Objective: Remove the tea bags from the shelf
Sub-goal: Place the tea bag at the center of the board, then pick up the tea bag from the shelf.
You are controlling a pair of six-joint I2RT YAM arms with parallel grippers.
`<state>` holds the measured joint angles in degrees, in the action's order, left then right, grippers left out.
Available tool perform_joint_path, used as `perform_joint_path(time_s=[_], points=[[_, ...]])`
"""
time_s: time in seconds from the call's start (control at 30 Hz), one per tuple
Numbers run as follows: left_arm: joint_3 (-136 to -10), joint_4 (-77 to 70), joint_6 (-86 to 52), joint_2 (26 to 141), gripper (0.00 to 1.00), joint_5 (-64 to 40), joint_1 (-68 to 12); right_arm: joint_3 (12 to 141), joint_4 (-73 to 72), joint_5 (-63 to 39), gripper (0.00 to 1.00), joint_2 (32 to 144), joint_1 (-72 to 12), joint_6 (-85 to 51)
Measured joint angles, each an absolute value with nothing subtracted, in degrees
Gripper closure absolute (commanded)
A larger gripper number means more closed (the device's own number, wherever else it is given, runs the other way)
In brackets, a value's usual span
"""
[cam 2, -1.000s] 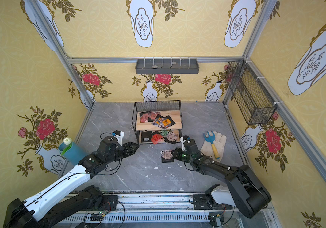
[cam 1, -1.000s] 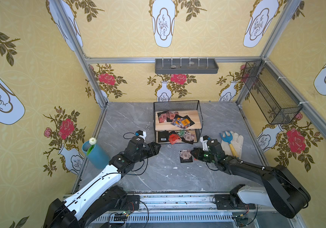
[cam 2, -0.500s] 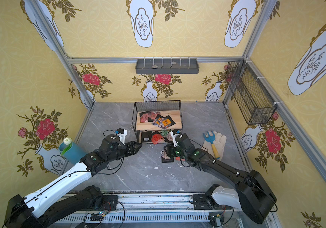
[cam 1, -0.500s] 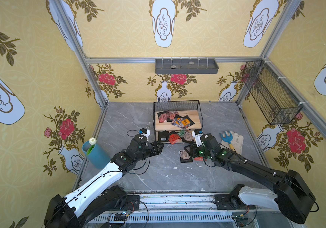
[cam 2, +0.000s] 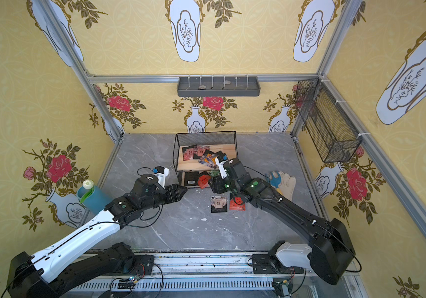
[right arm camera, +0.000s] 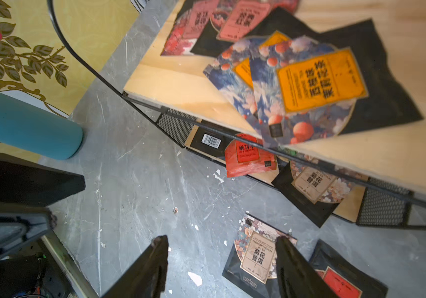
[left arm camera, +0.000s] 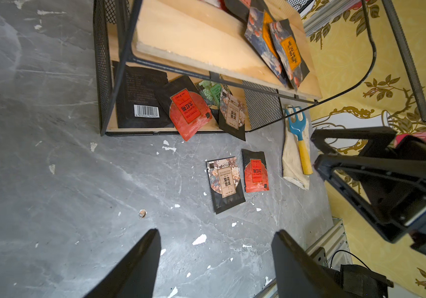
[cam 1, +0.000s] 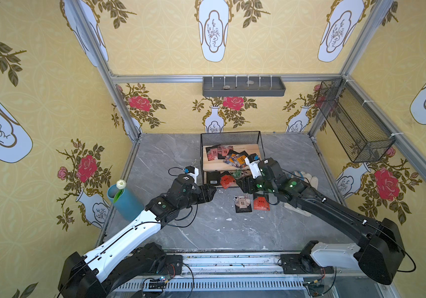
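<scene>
Grey marble table [cam 1: 170,154], yellow rose wallpaper all round. In both top views the shelf [cam 1: 214,165] stands at the back, tea bags [cam 1: 235,158] strewn over its upper board. Just in front of the shelf, a beige tea bag [cam 1: 242,202] and a red tea bag [cam 1: 261,202] lie flat, side by side. The left pincer [cam 1: 213,192] hovers before the shelf's front corner. The right pincer [cam 1: 241,183] hangs between the shelf's lower board and those two bags.

Left wrist view now: the left pincer [left arm camera: 217,232] is spread wide, gripping nothing, bare table beneath. On the shelf's lower board lie a barcode-backed bag [left arm camera: 142,100], a red bag [left arm camera: 187,109] poking over the front edge, a green bag [left arm camera: 211,91] behind it and a beige bag [left arm camera: 232,113] overhanging too. Beside the shelf, a rake [left arm camera: 297,129] rests on a glove [left arm camera: 291,160].

Right wrist view: the right pincer [right arm camera: 221,238] is wide apart, holding nothing, one finger over the beige tea bag. Orange-labelled bags [right arm camera: 320,82] reach the upper board's front edge.
</scene>
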<state>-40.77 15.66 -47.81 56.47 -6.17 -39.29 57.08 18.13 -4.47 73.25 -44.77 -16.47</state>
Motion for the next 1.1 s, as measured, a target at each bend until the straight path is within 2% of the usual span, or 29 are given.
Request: perform_joint_path(time_s=[0.37, 0.67, 0.77, 1.1], points=[[-41.1, 15.7, -47.6, 57.0, 0.23, -6.3, -39.8, 71.0, 25.7, -1.9, 0.27, 82.5, -40.5, -12.8], [-41.4, 15.7, -47.4, 57.6, 0.23, -6.3, -39.8, 76.7, 28.0, -1.3, 0.24, 88.6, -39.3, -10.5], [-41.4, 15.7, -47.4, 57.6, 0.23, -6.2, -39.8, 77.8, 28.1, -1.3, 0.18, 89.7, -37.7, -10.5], [-41.4, 15.7, -47.4, 57.6, 0.23, -6.2, -39.8, 81.9, 28.0, -3.0, 0.18, 94.1, -34.4, -10.5]])
